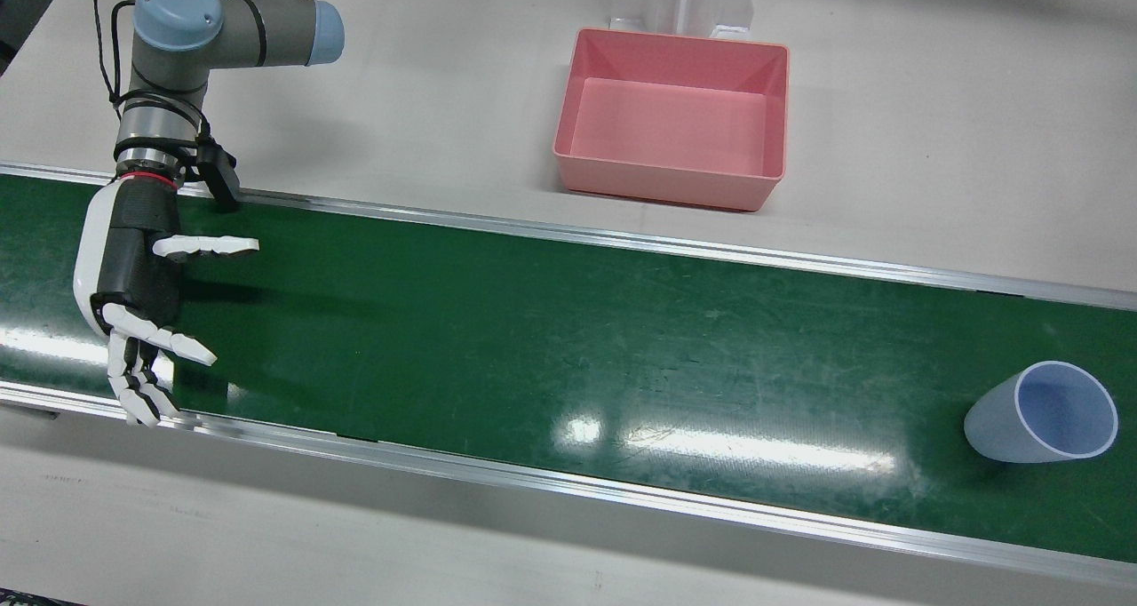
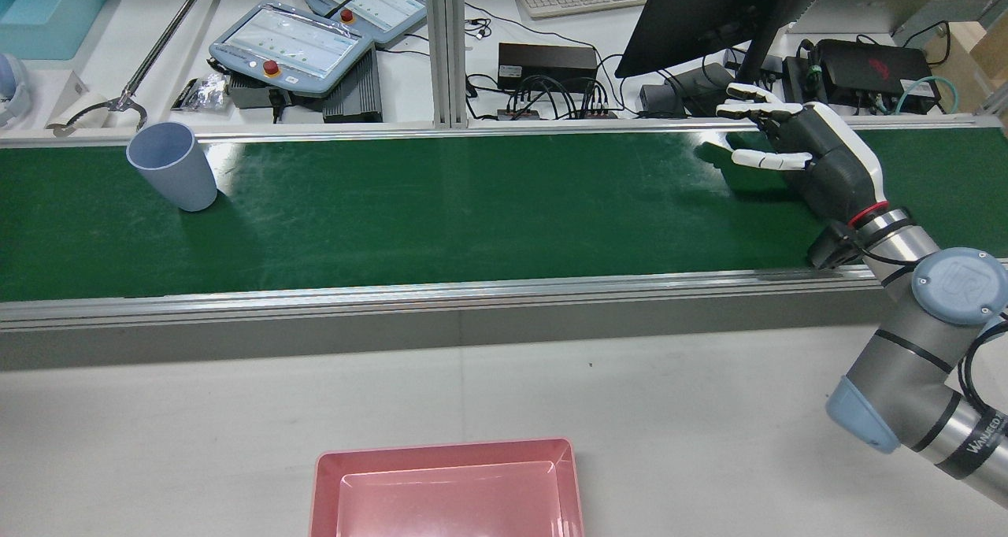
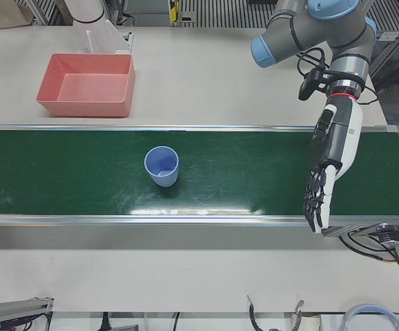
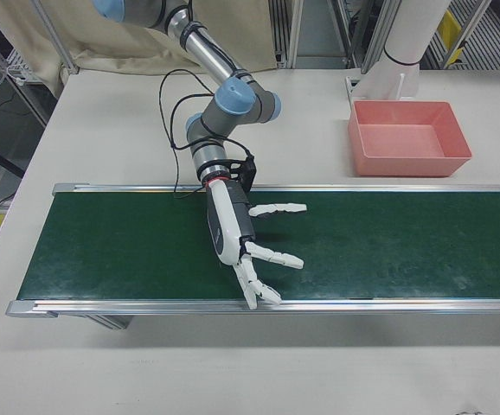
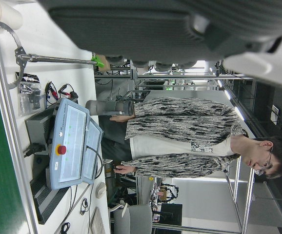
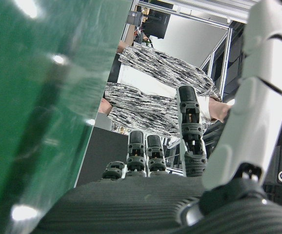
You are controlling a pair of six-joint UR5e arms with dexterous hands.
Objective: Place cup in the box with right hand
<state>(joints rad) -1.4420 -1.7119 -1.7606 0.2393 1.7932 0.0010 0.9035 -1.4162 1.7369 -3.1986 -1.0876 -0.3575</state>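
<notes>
A pale blue cup [image 1: 1044, 415] stands upright on the green conveyor belt [image 1: 533, 339], toward the robot's left end; it also shows in the rear view [image 2: 172, 165] and the left-front view [image 3: 161, 166]. The empty pink box [image 1: 671, 179] sits on the white table on the robot's side of the belt [image 2: 445, 458] [image 4: 410, 164]. My right hand [image 1: 133, 277] is open and empty, fingers spread, low over the belt's other end [image 2: 811, 155] [image 4: 233, 233], far from the cup. My left hand [image 3: 331, 155] is open and empty over the belt, beyond the cup.
A white stand [image 1: 684, 2] rises just behind the box. Across the belt lie teach pendants [image 2: 291, 45], a monitor [image 2: 709, 9] and cables. Aluminium rails [image 1: 568, 233] edge the belt on both sides. A person stands opposite in both hand views.
</notes>
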